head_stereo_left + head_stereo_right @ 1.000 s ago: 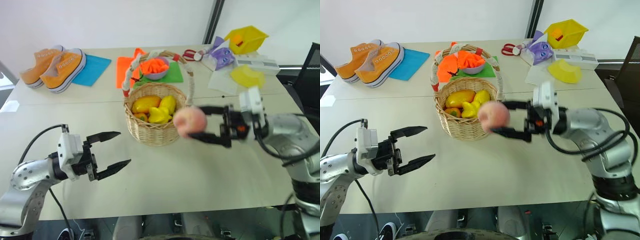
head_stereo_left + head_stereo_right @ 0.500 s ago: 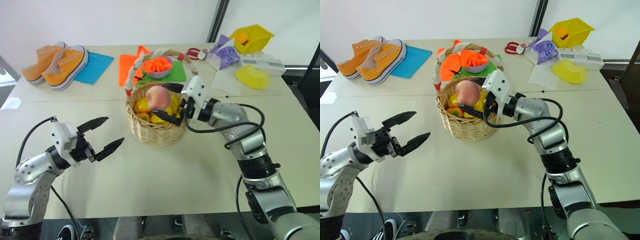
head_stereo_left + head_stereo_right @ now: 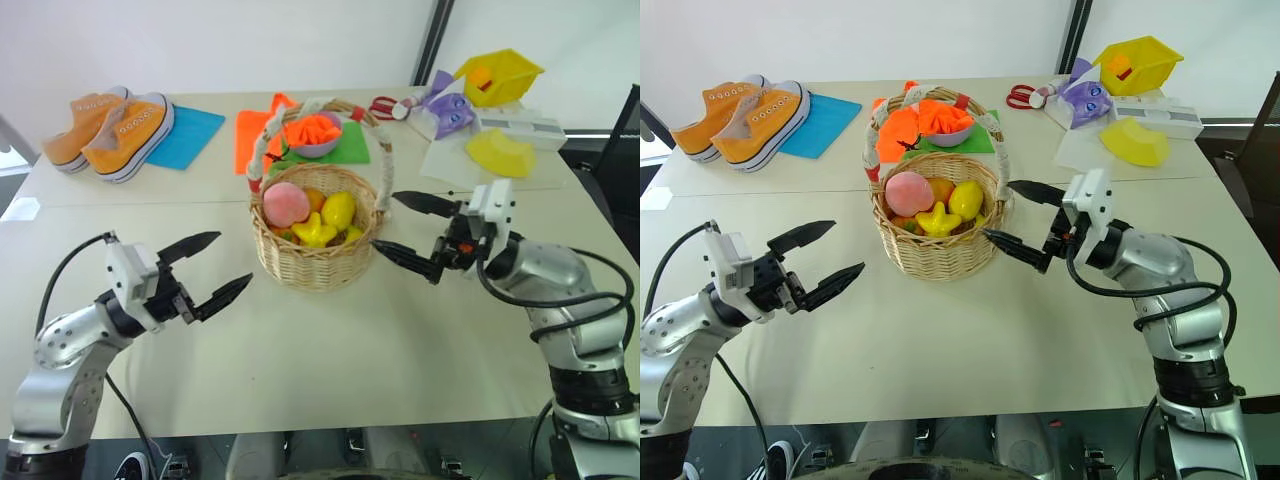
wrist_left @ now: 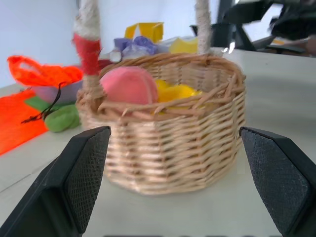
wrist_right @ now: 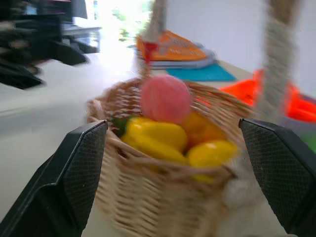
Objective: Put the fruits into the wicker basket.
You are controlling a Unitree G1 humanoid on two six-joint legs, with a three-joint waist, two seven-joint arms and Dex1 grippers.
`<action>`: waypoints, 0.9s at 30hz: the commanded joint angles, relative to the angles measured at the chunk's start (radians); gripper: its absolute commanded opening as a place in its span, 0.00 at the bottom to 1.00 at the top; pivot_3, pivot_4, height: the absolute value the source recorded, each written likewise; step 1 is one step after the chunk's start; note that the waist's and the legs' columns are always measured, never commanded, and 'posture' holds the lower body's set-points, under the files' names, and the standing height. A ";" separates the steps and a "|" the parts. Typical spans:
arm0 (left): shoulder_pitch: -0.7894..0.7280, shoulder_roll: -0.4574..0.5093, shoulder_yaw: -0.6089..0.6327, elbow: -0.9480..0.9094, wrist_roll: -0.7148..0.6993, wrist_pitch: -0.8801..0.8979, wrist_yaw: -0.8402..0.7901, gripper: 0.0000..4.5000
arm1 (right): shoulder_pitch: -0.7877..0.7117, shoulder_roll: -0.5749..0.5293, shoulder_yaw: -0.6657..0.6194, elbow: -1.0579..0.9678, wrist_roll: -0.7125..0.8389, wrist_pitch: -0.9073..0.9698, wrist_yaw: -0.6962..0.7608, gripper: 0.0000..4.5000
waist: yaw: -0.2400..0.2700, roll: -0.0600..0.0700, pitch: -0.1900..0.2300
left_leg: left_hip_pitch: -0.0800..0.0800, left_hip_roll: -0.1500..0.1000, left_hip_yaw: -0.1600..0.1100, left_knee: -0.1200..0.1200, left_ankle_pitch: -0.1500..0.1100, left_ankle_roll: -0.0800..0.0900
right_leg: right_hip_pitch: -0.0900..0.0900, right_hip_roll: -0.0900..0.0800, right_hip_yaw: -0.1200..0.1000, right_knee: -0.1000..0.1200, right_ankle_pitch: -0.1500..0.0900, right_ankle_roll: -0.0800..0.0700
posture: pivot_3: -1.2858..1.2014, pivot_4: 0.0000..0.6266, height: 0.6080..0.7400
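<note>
The peach (image 3: 286, 203) lies inside the wicker basket (image 3: 315, 262), on the side toward the robot's left, resting against the other fruits — a yellow starfruit (image 3: 314, 232) in front and a round yellow piece (image 3: 339, 209) beside it. The right gripper (image 3: 408, 231) hangs just beside the basket's right rim, fingers spread wide and empty, one above the rim's height and one lower by the wall, touching neither. The left gripper (image 3: 214, 269) hovers over the table on the basket's other side, a little apart from it, jaws likewise wide and holding nothing; its wrist view looks straight at the basket with the peach showing above the weave.

The table (image 3: 330, 350) is pale and plain — behind the basket sit a purple bowl (image 3: 312, 146) with orange cloth on a green mat (image 3: 345, 150), a pair of orange sneakers (image 3: 108, 124) by a blue cloth (image 3: 185, 138), and a yellow bin (image 3: 497, 76) at the far right corner. A white wall stands behind.
</note>
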 commanded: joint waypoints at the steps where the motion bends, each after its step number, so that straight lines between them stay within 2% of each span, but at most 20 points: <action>1: -0.015 -0.002 -0.015 -0.027 0.002 -0.010 0.003 1.00 | -0.019 0.047 -0.033 0.036 -0.049 -0.045 -0.111 0.99 | -0.001 0.000 0.000 | 0.001 0.000 0.001 0.000 0.000 0.000 | 0.001 0.000 0.001 0.000 0.000 0.000 | 0.52 0.24 1.00; 4: -0.025 -0.003 -0.025 -0.016 0.005 -0.014 0.003 1.00 | -0.069 0.105 -0.005 0.068 -0.103 -0.063 -0.201 0.99 | -0.004 0.000 0.000 | 0.004 0.001 0.002 0.000 0.000 0.000 | 0.001 0.002 0.003 0.002 0.000 0.000 | 0.52 0.24 1.00; 12: -0.022 -0.003 -0.025 -0.017 0.013 -0.022 0.016 1.00 | -0.182 0.200 0.071 0.144 -0.131 -0.068 -0.222 0.99 | -0.004 0.000 0.000 | 0.009 0.001 0.010 0.000 0.000 0.000 | 0.001 0.003 0.010 0.006 0.000 0.000 | 0.52 0.24 1.00; 15: -0.020 -0.003 -0.021 -0.019 0.011 -0.020 0.020 1.00 | -0.197 0.216 0.075 0.173 -0.151 -0.082 -0.241 0.79 | -0.001 0.000 0.000 | 0.009 0.001 0.011 0.000 0.000 0.000 | 0.001 0.003 0.010 0.006 0.000 0.000 | 0.52 0.24 1.00; 18: -0.018 -0.007 -0.027 -0.015 0.018 -0.025 0.022 1.00 | -0.193 0.221 0.075 0.184 -0.167 -0.097 -0.252 0.46 | 0.001 0.000 0.000 | 0.009 0.001 0.012 0.000 0.000 0.000 | 0.001 0.002 0.011 0.006 0.000 0.000 | 0.52 0.24 1.00; 20: -0.021 -0.010 -0.031 -0.014 0.020 -0.025 0.024 1.00 | -0.183 0.217 0.063 0.174 -0.158 -0.095 -0.251 0.21 | 0.001 0.000 0.000 | 0.009 0.001 0.013 0.000 0.000 0.000 | 0.000 0.002 0.012 0.006 0.000 0.000 | 0.52 0.24 1.00; 22: -0.028 -0.013 -0.035 -0.008 0.021 -0.024 0.024 1.00 | -0.171 0.211 0.045 0.166 -0.141 -0.092 -0.247 0.01 | 0.001 0.000 0.000 | 0.009 0.001 0.013 0.000 0.000 0.001 | 0.000 0.002 0.013 0.006 0.000 0.000 | 0.52 0.24 1.00; 27: -0.070 -0.025 -0.060 0.028 0.007 -0.014 0.006 1.00 | -0.141 0.139 -0.083 0.225 -0.177 -0.154 -0.305 0.01 | 0.009 0.000 0.000 | 0.009 0.001 0.014 0.000 0.000 0.001 | 0.000 0.002 0.013 0.006 0.000 0.000 | 0.52 0.24 1.00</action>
